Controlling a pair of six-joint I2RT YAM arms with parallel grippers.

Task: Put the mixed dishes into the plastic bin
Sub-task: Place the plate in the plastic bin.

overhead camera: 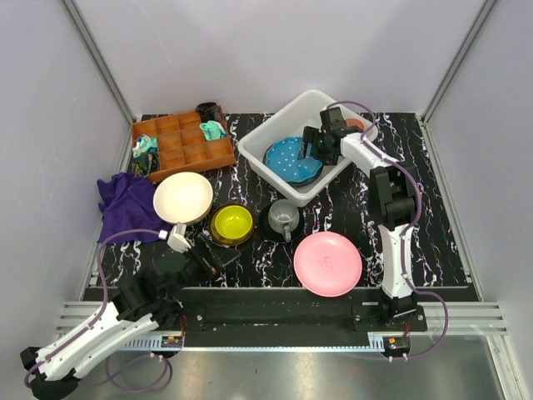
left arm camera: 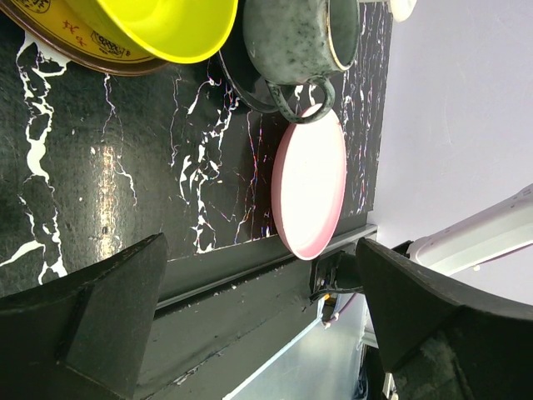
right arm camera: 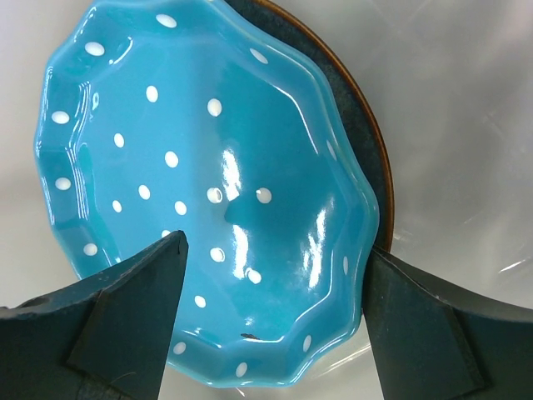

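Observation:
The plastic bin (overhead camera: 260,160) stands at the back right. In it the blue white-dotted plate (overhead camera: 290,161) (right arm camera: 200,192) lies on a dark grey-blue plate (right arm camera: 371,133). A pink cup (overhead camera: 358,123) shows at the bin's far end. My right gripper (overhead camera: 316,148) (right arm camera: 275,250) is open inside the bin, its jaws astride the dotted plate's right edge. On the table are the cream bowl (overhead camera: 183,197), yellow bowl (overhead camera: 231,222) (left arm camera: 171,25), grey mug (overhead camera: 285,215) (left arm camera: 291,37) on a black saucer, and pink plate (overhead camera: 327,263) (left arm camera: 312,183). My left gripper (overhead camera: 218,257) (left arm camera: 258,317) is open and empty, low in front of the yellow bowl.
A brown wooden compartment tray (overhead camera: 183,142) with small items stands at the back left. A purple cloth (overhead camera: 125,204) lies left of the cream bowl. The yellow bowl rests on a brown patterned plate (left arm camera: 50,33). The table's front rail (left arm camera: 250,267) runs just under my left gripper.

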